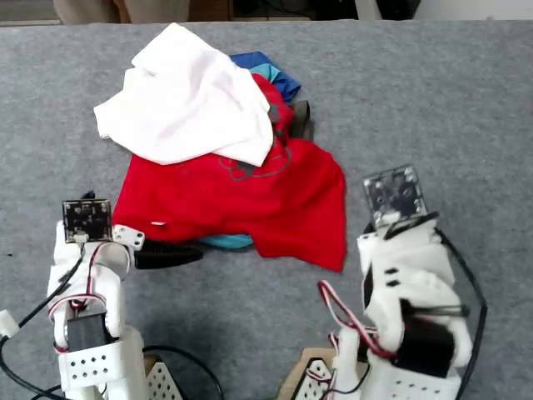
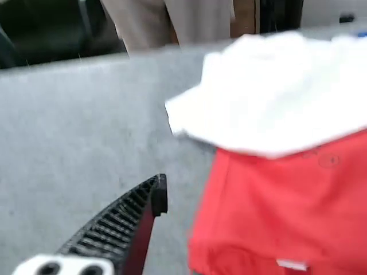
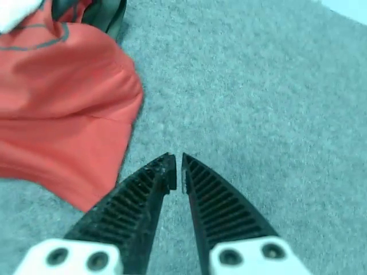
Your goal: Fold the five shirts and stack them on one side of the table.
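Observation:
Several shirts lie in a heap at the table's middle. A crumpled white shirt (image 1: 187, 96) (image 2: 275, 103) is on top. Under it spreads a red shirt (image 1: 241, 196) (image 2: 287, 212) (image 3: 57, 103). A blue shirt (image 1: 271, 73), a dark one (image 1: 301, 117) and a teal edge (image 1: 226, 242) peek out. My left gripper (image 1: 158, 242) stands open at the red shirt's near left corner. One of its fingers (image 1: 171, 254) is swung out along the shirt's near edge, the other finger (image 2: 129, 220) hovers over bare table. My right gripper (image 3: 176, 166) is shut and empty over the table beside the red shirt's near right corner.
Grey felt covers the table (image 1: 433, 100). Bare stretches lie to the left, to the right and in front of the heap. Both arm bases (image 1: 92, 358) (image 1: 416, 333) stand at the near edge with cables around them.

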Controlling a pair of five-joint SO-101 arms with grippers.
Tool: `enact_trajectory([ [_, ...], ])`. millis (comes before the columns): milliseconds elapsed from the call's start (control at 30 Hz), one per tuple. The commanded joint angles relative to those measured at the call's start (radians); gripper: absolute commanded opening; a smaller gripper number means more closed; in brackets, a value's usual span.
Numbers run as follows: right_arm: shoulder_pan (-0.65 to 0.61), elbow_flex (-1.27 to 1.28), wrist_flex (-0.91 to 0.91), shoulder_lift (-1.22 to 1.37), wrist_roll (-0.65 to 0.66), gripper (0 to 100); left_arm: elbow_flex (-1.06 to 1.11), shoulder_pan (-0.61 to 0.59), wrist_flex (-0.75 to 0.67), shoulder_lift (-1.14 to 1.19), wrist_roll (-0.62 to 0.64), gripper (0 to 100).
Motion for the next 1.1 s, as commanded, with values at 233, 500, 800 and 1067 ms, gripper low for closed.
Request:
enact_trajectory([
  [233, 0.012, -0.15, -0.012, 0.139, -0.009, 4.1, 0.003, -0.011, 0.124, -0.024, 0.061, 91],
  [500, 0.012, -0.15, -0.012, 0.134, -0.009, 4.1, 0.003, -0.043, 0.238, -0.022, 0.061, 91],
  [800, 0.012, -0.148, -0.012, 0.134, -0.009, 4.1, 0.002, -0.048, 0.221, -0.025, 0.061, 53],
  [1067, 0.012, -0.147, -0.021, 0.154, -0.011, 4.1, 0.003, -0.046, 0.044, -0.025, 0.064, 18],
])
